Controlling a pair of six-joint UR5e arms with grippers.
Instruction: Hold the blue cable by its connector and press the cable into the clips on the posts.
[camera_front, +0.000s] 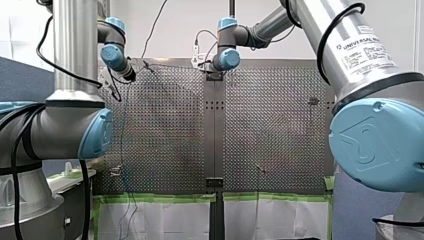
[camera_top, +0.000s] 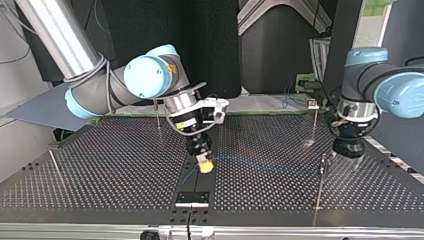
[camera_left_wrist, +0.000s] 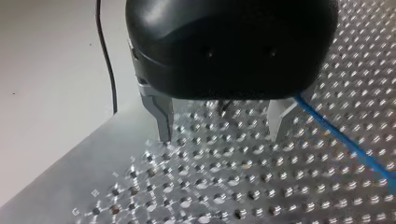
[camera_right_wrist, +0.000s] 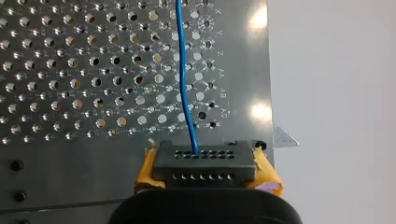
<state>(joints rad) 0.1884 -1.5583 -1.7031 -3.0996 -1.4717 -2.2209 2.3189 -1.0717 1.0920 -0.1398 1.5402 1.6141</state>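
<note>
Currently, right pincer (camera_top: 204, 164) is clamped on the connector (camera_right_wrist: 201, 163); left pincer (camera_left_wrist: 223, 128) stands apart, empty. Blue cable (camera_right_wrist: 182, 84) lies across the tabletop (camera_top: 100, 170); clipping onto posts (camera_top: 319, 190) appears outstanding.

Bright even light, glare spots on perforated table (camera_right_wrist: 259, 18)

My right arm (camera_top: 115, 85) reaches to the middle of the surface (camera_top: 100, 170) with its wrist bent down. My right pincer (camera_top: 205, 163) points downward, its yellow pads (camera_right_wrist: 148, 168) clamped on a dark connector (camera_right_wrist: 205, 163). My left pincer (camera_left_wrist: 222, 137) hangs upright just above the surface, metal fingers (camera_left_wrist: 161, 116) spread apart.
</note>
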